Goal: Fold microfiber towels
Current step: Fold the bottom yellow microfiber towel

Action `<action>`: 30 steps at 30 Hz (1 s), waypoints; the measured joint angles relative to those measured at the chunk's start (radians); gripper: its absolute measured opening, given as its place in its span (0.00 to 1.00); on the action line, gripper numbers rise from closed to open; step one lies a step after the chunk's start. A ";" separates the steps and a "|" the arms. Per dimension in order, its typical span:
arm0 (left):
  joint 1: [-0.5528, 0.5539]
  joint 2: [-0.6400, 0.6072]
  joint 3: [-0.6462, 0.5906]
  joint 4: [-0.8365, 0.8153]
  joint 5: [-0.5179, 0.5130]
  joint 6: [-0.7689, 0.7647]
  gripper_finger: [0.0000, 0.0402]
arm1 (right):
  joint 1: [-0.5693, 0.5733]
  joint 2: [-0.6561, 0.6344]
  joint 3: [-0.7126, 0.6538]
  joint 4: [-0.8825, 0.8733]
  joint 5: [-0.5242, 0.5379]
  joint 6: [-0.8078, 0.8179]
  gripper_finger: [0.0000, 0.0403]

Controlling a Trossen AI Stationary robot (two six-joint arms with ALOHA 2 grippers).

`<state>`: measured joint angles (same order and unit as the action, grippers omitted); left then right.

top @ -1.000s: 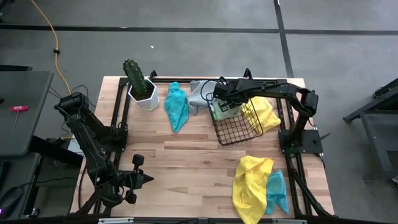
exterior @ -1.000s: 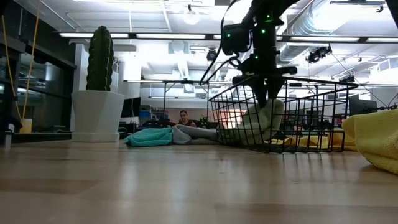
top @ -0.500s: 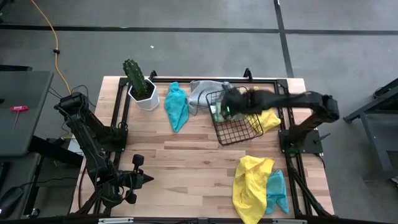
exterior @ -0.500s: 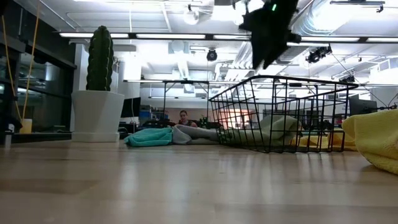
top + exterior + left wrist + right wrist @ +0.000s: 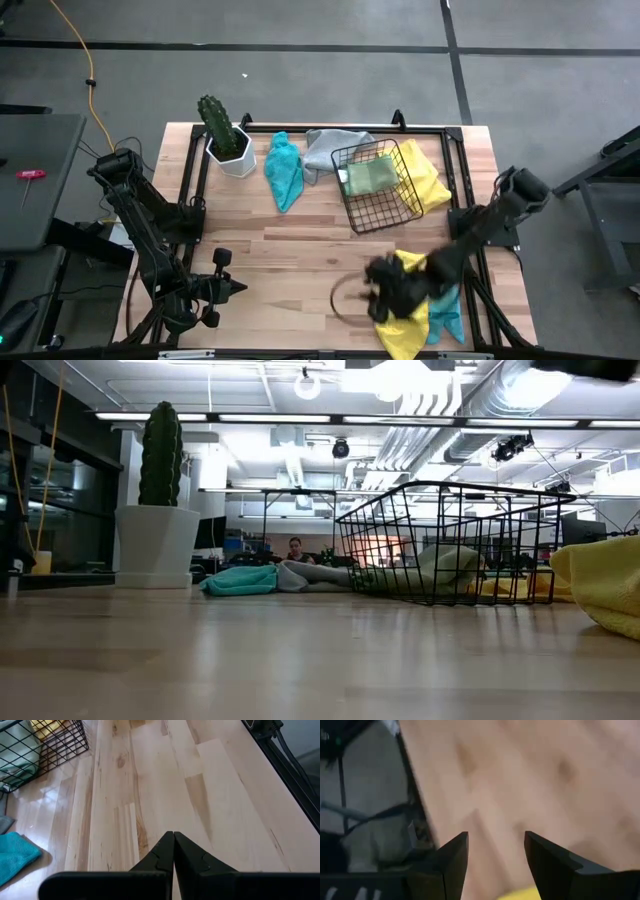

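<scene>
High view: my right gripper (image 5: 385, 290) hangs blurred over the near right part of the counter (image 5: 300, 250), just beside the crumpled yellow towel (image 5: 405, 300) that partly covers a teal towel (image 5: 445, 305); my left gripper (image 5: 225, 285) is parked at the near left corner; a light green towel (image 5: 368, 175) lies inside the black wire basket (image 5: 380, 205), a second yellow towel (image 5: 425, 180) touches the basket's right side, a grey towel (image 5: 325, 150) and another teal towel (image 5: 283, 170) lie heaped beside the potted cactus (image 5: 222, 135).

Low view: the basket (image 5: 450, 545) is an open grid of thin wire; the near yellow towel (image 5: 600, 585) shows a soft, napped, rumpled surface; neither gripper can be made out here.

Left wrist view: my left fingers (image 5: 165, 857) are pressed together on nothing, over bare pale planks.

Right wrist view: my right fingers (image 5: 452, 857) stand spread apart and empty above blurred wood, a sliver of yellow cloth at the picture's edge.

Judgement: the step in hand is fetching the near yellow towel; I should pinch one free corner rather than the bunched middle, so the thin limp cloth can be drawn flat before folding, without dragging the teal one along.
</scene>
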<state>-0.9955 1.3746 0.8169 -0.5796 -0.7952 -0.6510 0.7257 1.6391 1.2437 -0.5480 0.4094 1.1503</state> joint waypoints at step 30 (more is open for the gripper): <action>0.000 0.000 0.000 0.001 0.002 0.042 0.00 | 0.086 0.798 0.929 -0.767 -0.624 0.685 0.46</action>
<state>-0.9951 1.3746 0.8169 -0.5789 -0.7933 -0.6089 0.8112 2.4371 2.1729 -1.3152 -0.2145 1.8355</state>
